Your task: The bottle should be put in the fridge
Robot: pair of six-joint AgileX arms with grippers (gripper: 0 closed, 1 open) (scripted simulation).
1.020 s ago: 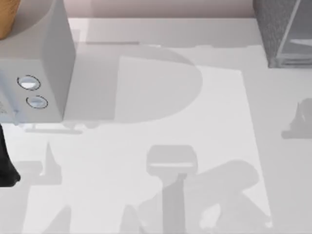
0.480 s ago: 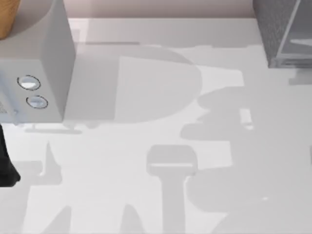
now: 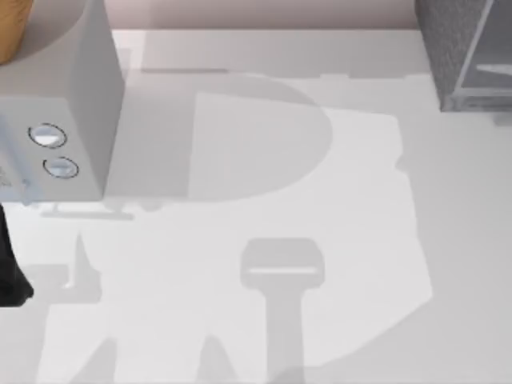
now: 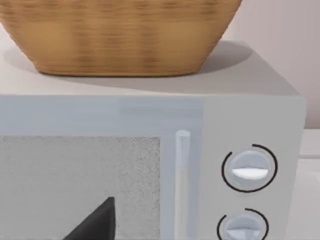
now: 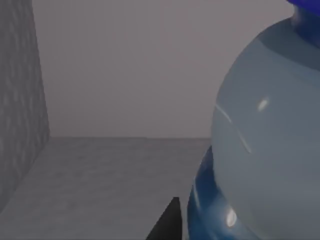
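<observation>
Blue bottle [image 5: 265, 130] looms beside the right gripper's fingertip [image 5: 167, 222] inside the fridge [image 5: 20, 100].

Top view: microwave [image 3: 56, 104] at surface's [image 3: 264, 200] far-left corner, ~10 o'clock, w/ basket [image 3: 12, 32] on top of it. Fridge [image 3: 464, 52] at far-right corner, ~2 o'clock, well apart from microwave. Left arm [image 3: 10, 272] at left edge, 9 o'clock, just in front of microwave. Right wrist view: bottle [image 5: 265, 135] close beside fridge wall [image 5: 20, 100].

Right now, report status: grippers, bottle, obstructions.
Left arm parked at table's left edge, facing the microwave. Bottle close at right wrist, fridge wall beside it, grip unconfirmed. Nothing seen in the way.
</observation>
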